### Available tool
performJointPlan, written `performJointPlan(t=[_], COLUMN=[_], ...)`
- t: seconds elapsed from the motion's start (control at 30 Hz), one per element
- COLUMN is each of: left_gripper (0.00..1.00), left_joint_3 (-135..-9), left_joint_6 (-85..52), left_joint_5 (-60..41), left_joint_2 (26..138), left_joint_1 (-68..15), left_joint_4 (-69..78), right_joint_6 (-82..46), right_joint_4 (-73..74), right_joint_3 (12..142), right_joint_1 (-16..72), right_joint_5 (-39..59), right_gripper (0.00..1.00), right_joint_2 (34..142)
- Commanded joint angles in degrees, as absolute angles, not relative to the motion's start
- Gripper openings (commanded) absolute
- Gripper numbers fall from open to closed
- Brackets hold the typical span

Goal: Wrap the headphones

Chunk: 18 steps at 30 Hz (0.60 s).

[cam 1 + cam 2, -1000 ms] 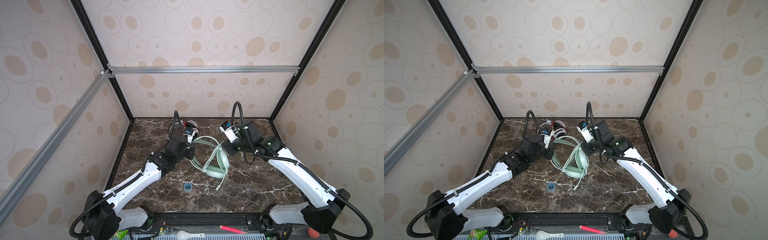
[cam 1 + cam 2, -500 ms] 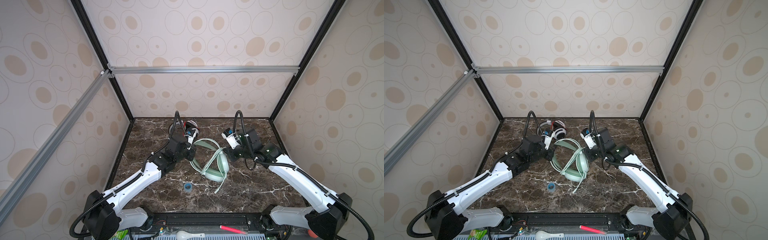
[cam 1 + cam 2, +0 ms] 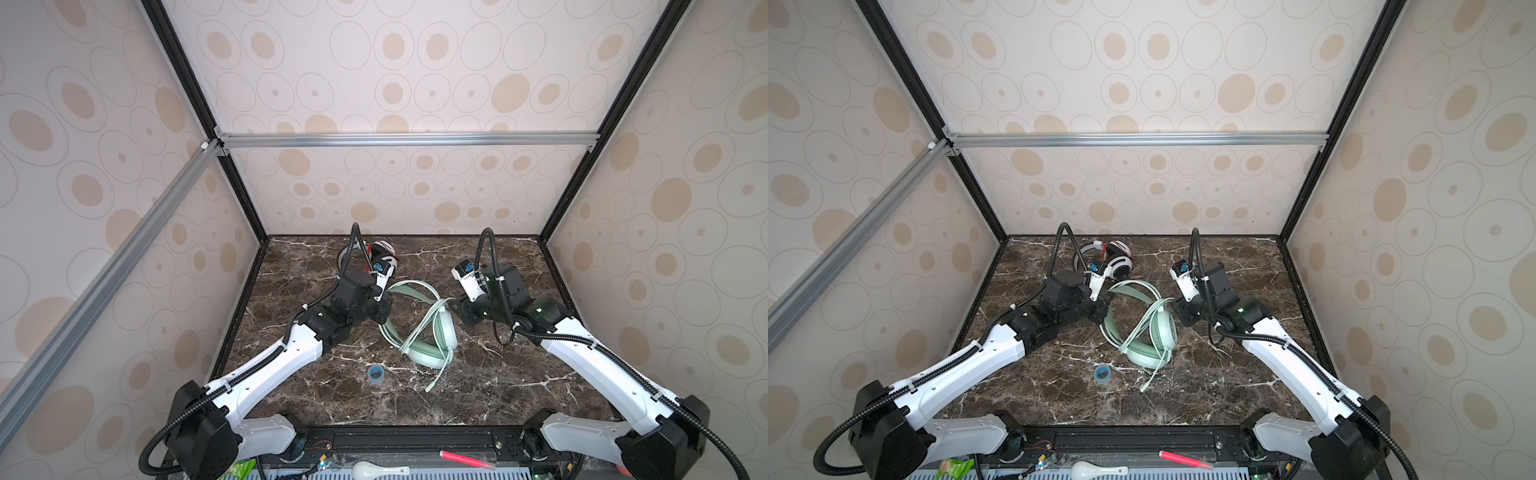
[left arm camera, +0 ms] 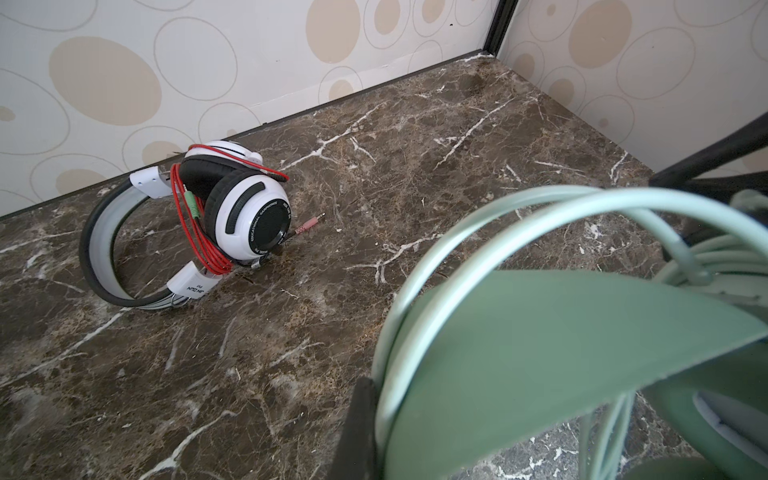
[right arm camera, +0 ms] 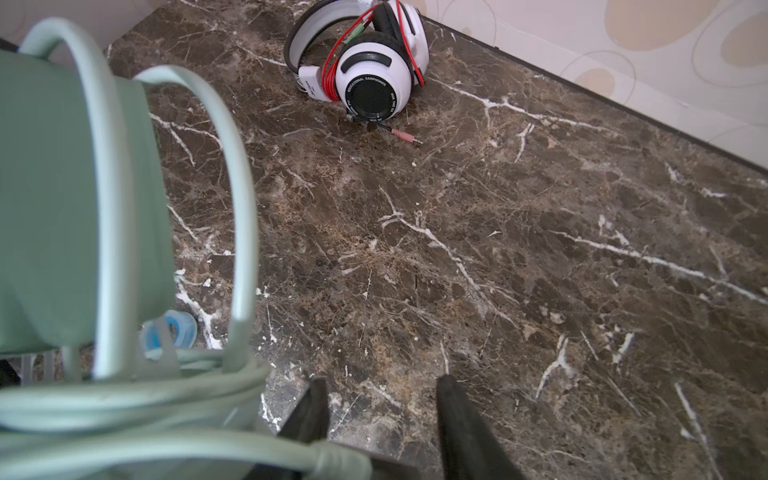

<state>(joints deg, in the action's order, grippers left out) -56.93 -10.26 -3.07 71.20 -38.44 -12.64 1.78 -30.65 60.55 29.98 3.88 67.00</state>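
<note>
Winding of the mint headphones (image 3: 432,347) is in hand, mid-table: my left gripper (image 3: 387,311) clenches their headband (image 4: 540,353), loops already lie across them, and the pale cord (image 3: 438,374) trails a free tail. My right gripper (image 5: 378,395) gapes empty beside them; next, I'd regrasp that tail.

**Two headsets on the dark marble surface (image 3: 498,374).** The mint-green headphones (image 3: 440,332) sit mid-surface, with the band arching toward the rear. Their pale cord (image 3: 440,370) is looped loosely over band and cups, and its free end trails toward the front edge. The white-and-black headphones (image 4: 245,216) lie on their side close to the back wall. Their thin red cord (image 4: 199,237) is wound around the cups, and a pink plug (image 4: 309,222) rests on the marble just beside them.
</note>
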Motion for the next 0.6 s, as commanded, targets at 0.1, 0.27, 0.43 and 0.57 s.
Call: performJointPlan(t=[0.1, 0.27, 0.43, 0.57], left_gripper=[0.00, 0.00, 0.00, 0.00], left_joint_3=[-63.38, -65.77, -68.55, -71.18], left_joint_6=[-11.69, -12.04, -14.65, -19.24], left_joint_5=[-0.25, 1.16, 1.67, 1.36], left_joint_2=[72.91, 75.02, 77.42, 80.37], left_joint_1=[-38.80, -38.84, -38.84, -38.79], left_joint_4=[-14.62, -18.50, -21.86, -24.00], right_joint_6=[0.71, -0.46, -0.73, 0.02], right_joint_4=[-27.09, -24.15, -22.96, -23.03], right_joint_3=[54.22, 50.60, 48.54, 48.22], right_joint_1=[27.61, 24.83, 22.36, 21.61], right_joint_5=[3.54, 3.60, 3.34, 0.16], right_gripper=[0.60, 0.69, 0.77, 0.78], right_joint_2=[63.67, 62.26, 62.21, 60.38])
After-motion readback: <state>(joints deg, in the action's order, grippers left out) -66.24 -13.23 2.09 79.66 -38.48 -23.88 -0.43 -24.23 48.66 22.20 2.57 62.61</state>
